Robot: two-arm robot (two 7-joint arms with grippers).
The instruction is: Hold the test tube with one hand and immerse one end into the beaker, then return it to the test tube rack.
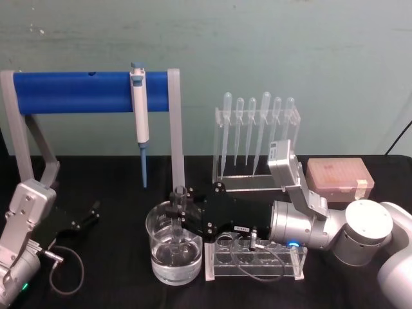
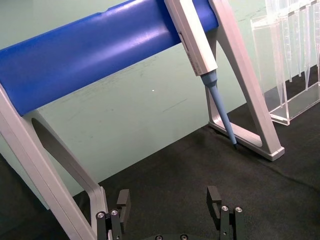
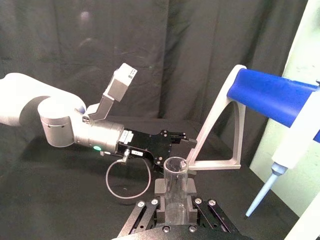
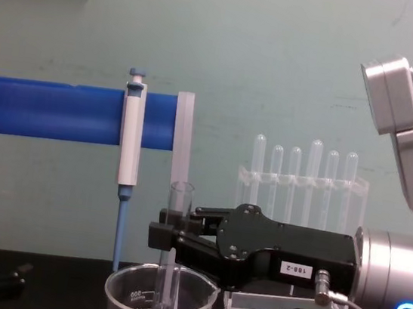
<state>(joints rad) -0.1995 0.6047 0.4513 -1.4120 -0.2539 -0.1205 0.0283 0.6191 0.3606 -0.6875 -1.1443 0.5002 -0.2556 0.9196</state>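
**A:** Where is the tube (image 4: 180, 200)?

**B:** It stands upright in the right pincer (image 1: 180, 211), which is clamped on it a little below the flared rim. The lower end hangs down inside the beaker (image 1: 156, 248).

**A:** Is it in the liquid?

**B:** The beaker holds clear liquid in its lower part, and the tube goes well past the beaker's rim toward it. I cannot tell whether the round bottom is under the surface.

**A:** And where does the beaker sit?

**B:** Near the front edge of the table (image 1: 116, 187), about midway along it. The rack (image 1: 286, 270) is just beside it on the right, and the right arm reaches in across the rack.

**A:** What about the left pincer (image 2: 168, 200)?

**B:** It is parked near the table's left edge, well apart from the beaker. Its fingers are spread and grip nothing.
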